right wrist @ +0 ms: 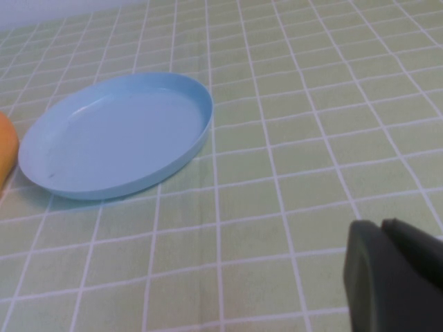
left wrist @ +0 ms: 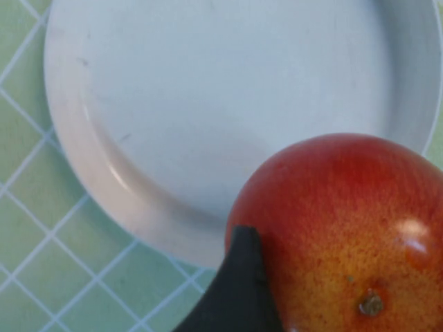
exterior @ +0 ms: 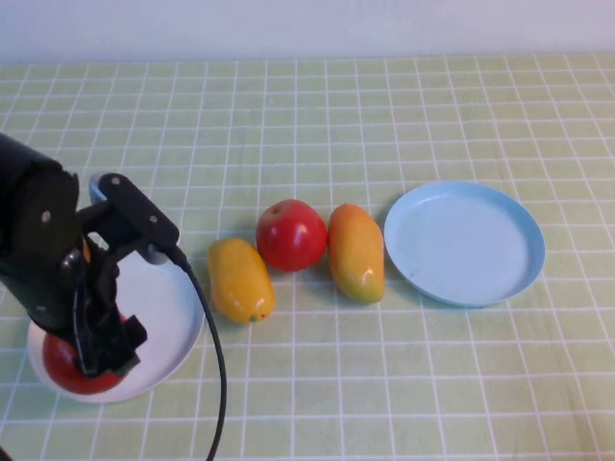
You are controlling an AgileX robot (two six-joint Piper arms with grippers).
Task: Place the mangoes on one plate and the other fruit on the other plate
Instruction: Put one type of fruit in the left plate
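My left gripper (exterior: 96, 351) hangs over the near left part of the white plate (exterior: 168, 307), shut on a red apple (exterior: 77, 373). In the left wrist view one dark finger (left wrist: 241, 283) presses the apple (left wrist: 346, 228) above the white plate (left wrist: 208, 104). A second red apple (exterior: 291, 234) sits mid-table between two mangoes (exterior: 240, 279) (exterior: 356, 252). The light blue plate (exterior: 465, 242) lies empty at the right. My right gripper (right wrist: 379, 225) shows only in its wrist view, shut and empty, near the blue plate (right wrist: 118, 135).
A green checked cloth (exterior: 384, 115) covers the whole table. The left arm's black cable (exterior: 213, 355) runs down toward the front edge. A sliver of the right-hand mango (right wrist: 5, 149) shows beside the blue plate in the right wrist view.
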